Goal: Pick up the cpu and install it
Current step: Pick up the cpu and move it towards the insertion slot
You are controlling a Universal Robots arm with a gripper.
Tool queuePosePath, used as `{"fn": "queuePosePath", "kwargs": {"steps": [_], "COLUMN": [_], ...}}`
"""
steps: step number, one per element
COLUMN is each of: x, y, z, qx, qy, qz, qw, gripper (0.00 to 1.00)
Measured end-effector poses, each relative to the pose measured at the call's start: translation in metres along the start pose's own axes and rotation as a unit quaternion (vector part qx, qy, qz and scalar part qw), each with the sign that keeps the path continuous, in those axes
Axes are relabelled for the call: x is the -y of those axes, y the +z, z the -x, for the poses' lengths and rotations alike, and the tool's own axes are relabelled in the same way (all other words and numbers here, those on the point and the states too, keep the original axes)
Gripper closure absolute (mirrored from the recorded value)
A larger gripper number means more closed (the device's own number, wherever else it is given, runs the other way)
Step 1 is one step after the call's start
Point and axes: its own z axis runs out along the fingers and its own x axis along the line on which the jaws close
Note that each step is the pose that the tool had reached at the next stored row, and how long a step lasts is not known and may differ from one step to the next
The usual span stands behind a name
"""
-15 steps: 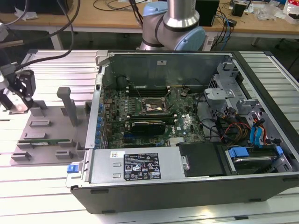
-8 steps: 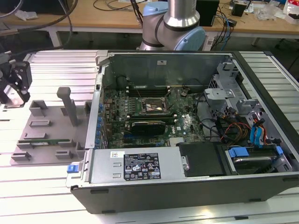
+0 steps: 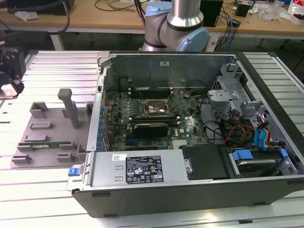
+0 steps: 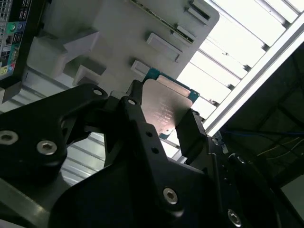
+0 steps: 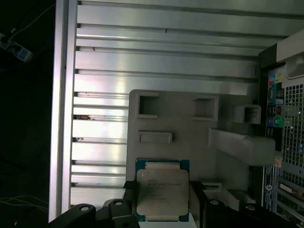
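- We see the hand (image 4: 162,113) clamped on the cpu (image 5: 162,194). In both wrist views a black finger (image 4: 190,130) presses on each of two opposite edges, and the shiny lid faces the cameras.
- The cpu seems to be held well above the height of the grey tray (image 3: 52,114). In the exterior view that tray lies on the ribbed desk (image 3: 61,66) at nine o'clock from the open computer case (image 3: 166,64), and the hand is the dark shape at ten o'clock from the tray.
- The socket (image 3: 154,108) sits mid-board inside the case, well apart from the hand, so we judge the install not yet done.
- The grip is on thin edges only, so a jolt could let the cpu slip, tilt or drop onto the tray.
- If the cpu twists between the fingers, it could meet the socket off-square and damage the contacts.
- The tray's upright post (image 3: 71,107) and the case wall stand between the hand and the socket, and a low path could clip them.
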Motion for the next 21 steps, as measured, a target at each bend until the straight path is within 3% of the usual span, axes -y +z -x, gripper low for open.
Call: {"fn": "queuePosePath", "kwargs": {"steps": [6, 8, 16, 18, 21], "x": [0.0004, 0.0004, 0.0005, 0.0006, 0.0011], "y": [-0.031, -0.036, -0.0379, -0.0378, -0.0374], "z": [0.001, 0.0012, 0.0016, 0.0048, 0.016], "qx": [0.0, -0.0001, 0.0, 0.0, 0.0], "qy": [0.0, 0.0, 0.0, 0.0, 0.0], "qz": [0.0, 0.0, 0.0002, -0.0001, -0.0002], "qw": [1.0, 1.0, 1.0, 1.0, 1.0], "gripper": [0.47, 0.47, 0.47, 0.47, 0.47]}}
